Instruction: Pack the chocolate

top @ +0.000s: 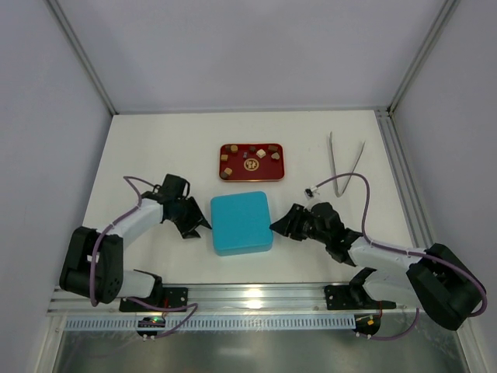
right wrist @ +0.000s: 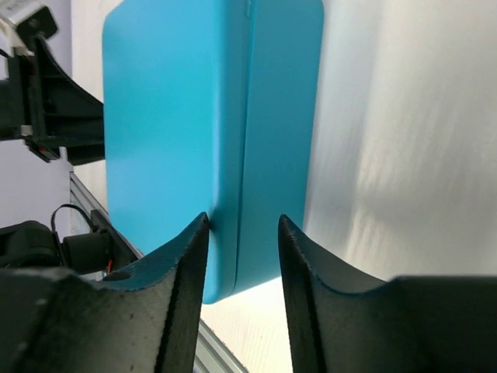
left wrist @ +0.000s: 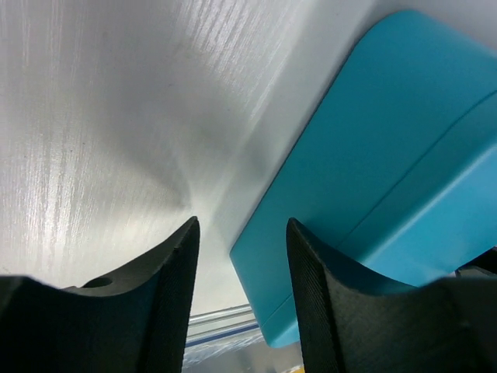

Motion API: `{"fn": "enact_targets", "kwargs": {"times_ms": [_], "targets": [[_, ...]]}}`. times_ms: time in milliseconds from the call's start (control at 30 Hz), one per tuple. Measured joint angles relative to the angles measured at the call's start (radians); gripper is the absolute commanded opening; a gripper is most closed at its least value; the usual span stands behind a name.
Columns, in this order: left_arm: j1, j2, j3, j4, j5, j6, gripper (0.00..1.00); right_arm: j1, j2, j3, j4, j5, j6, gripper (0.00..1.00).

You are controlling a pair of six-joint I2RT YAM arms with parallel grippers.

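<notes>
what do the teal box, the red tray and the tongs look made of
The teal box: probably plastic, perhaps painted tin; smooth, matte, uniform colour, rounded corners, a thin lid seam. The red tray: likely lacquered tin; deep red with a gold emblem, too small to be sure. The tongs: metal, seemingly steel; thin silvery-grey arms.

A teal, rounded-square, lidded box sits in the middle of the white counter. At its 12 o'clock, apart from it, lies a red rectangular tray. Small brown, tan and cream chocolate pieces are scattered in the tray. Metal tongs lie well apart at the tray's 3 o'clock, about 2 o'clock from the box. The left arm comes in at the box's 9 o'clock and the right arm at its 3 o'clock. Each arm's jaws are at the box's edge.
</notes>
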Motion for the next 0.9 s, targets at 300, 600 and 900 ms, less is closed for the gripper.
{"fn": "enact_targets", "kwargs": {"times_ms": [300, 600, 900], "targets": [[0.021, -0.025, 0.122, -0.076, -0.065, 0.042, 0.54, -0.037, -0.074, 0.077, -0.279, 0.037, -0.091, 0.52], [0.053, -0.017, 0.222, -0.111, -0.083, 0.078, 0.58, -0.115, 0.003, 0.234, -0.338, -0.004, -0.188, 0.62], [0.053, 0.09, 0.246, -0.067, -0.019, 0.087, 0.59, -0.126, 0.204, 0.378, -0.314, -0.047, -0.248, 0.66]]}}
